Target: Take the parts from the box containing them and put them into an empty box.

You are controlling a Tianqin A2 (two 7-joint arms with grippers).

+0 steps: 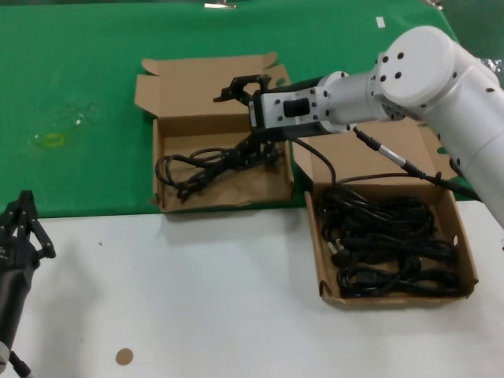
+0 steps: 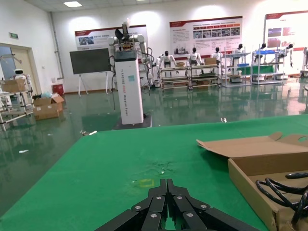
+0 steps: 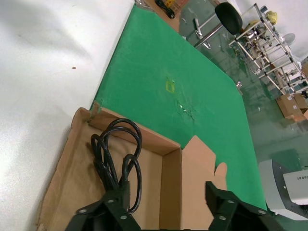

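Note:
The wider box with eared lid flaps (image 1: pixel 224 206) lies on the green mat and holds one looped black power cord (image 1: pixel 205 169). My right gripper (image 1: pixel 248 118) hangs open over that box's right part. In the right wrist view the right gripper (image 3: pixel 166 197) has one finger beside the cord (image 3: pixel 115 149) and nothing between the fingers. The longer box (image 1: pixel 394 301) to the right holds several black cords (image 1: pixel 386 236); my right arm hides much of its lid. My left gripper (image 1: pixel 24 224) is parked at the near left, shut and empty; it also shows in the left wrist view (image 2: pixel 166 185).
A green mat (image 1: pixel 79 94) covers the far half of the white table (image 1: pixel 197 299). A yellow mark (image 1: pixel 53 140) is on the mat at the left. A small brown disc (image 1: pixel 124 356) lies near the front edge. The left wrist view shows the wider box's corner (image 2: pixel 255 185).

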